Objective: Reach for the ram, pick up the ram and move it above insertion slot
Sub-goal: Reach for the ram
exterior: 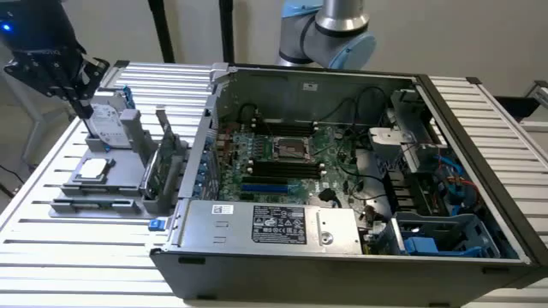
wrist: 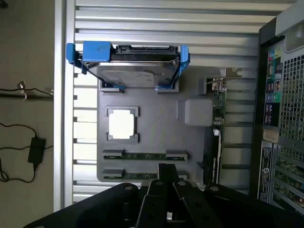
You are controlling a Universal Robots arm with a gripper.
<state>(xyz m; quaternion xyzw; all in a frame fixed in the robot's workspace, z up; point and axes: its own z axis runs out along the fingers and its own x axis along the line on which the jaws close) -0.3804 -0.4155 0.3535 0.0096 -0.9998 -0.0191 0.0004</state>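
Note:
The ram (wrist: 142,155) is a thin green stick lying in a slot of the grey holder tray (wrist: 156,137). A second stick (wrist: 130,175) lies in the slot beside it. My gripper (wrist: 166,168) hovers above the tray near that second stick, fingers shut together and holding nothing. In the exterior view the gripper (exterior: 84,110) hangs over the tray's near part at the exterior view's left, and the ram slots (exterior: 92,205) sit at the tray's near end. The black insertion slots (exterior: 287,169) lie on the motherboard inside the open computer case (exterior: 342,250).
The tray also holds a hard drive in a blue caddy (wrist: 130,61), a square processor chip (wrist: 122,124) and an upright green expansion card (wrist: 216,137). The case wall (exterior: 205,141) rises right beside the tray. Everything rests on a slatted metal table (exterior: 77,256).

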